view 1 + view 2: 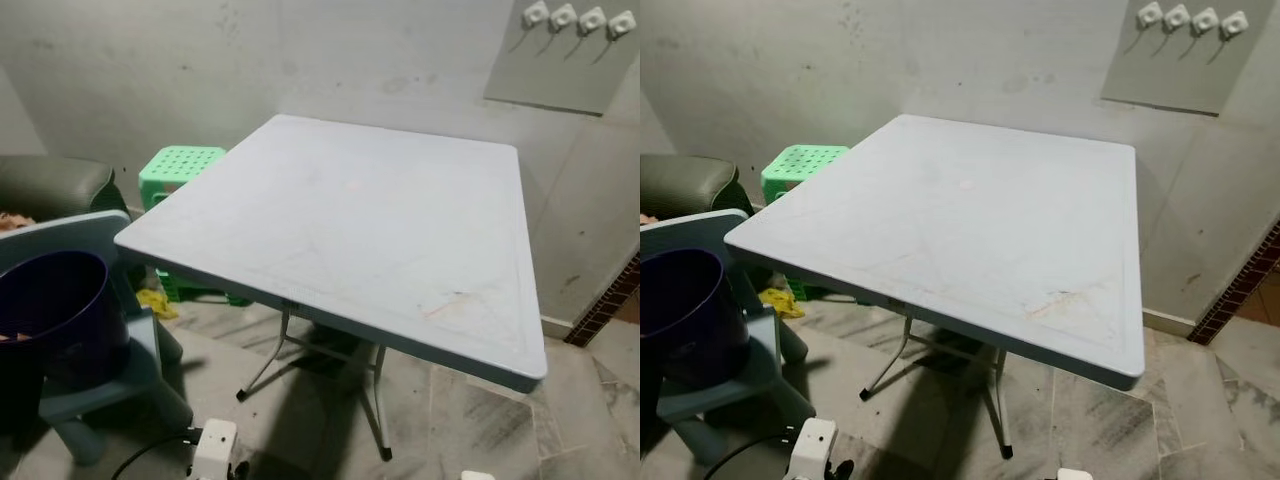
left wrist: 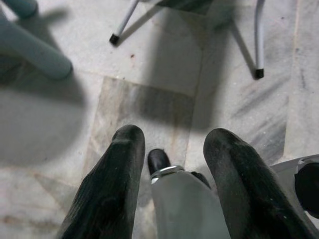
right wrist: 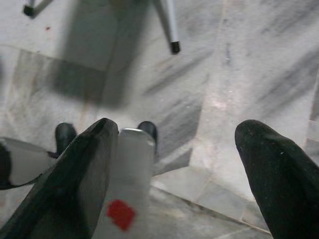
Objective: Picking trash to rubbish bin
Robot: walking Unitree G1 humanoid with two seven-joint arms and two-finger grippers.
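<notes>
We stand before a square grey folding table (image 1: 350, 230) whose top is bare, set near a stained wall (image 1: 200, 60). To our left a dark purple rubbish bin (image 1: 55, 300) rests on a small blue chair (image 1: 100, 385); a green stool (image 1: 180, 168) sits beyond it. We can make out no trash on the table; only something small and yellow (image 1: 155, 302) lies on the floor beneath its left edge, too unclear to name. Both arms hang low over the marble floor (image 2: 149, 99). Our left gripper (image 2: 174, 154) is moderately spread and our right gripper (image 3: 174, 149) wide apart, each holding nothing. We judge it best to scan the floor before reaching.
</notes>
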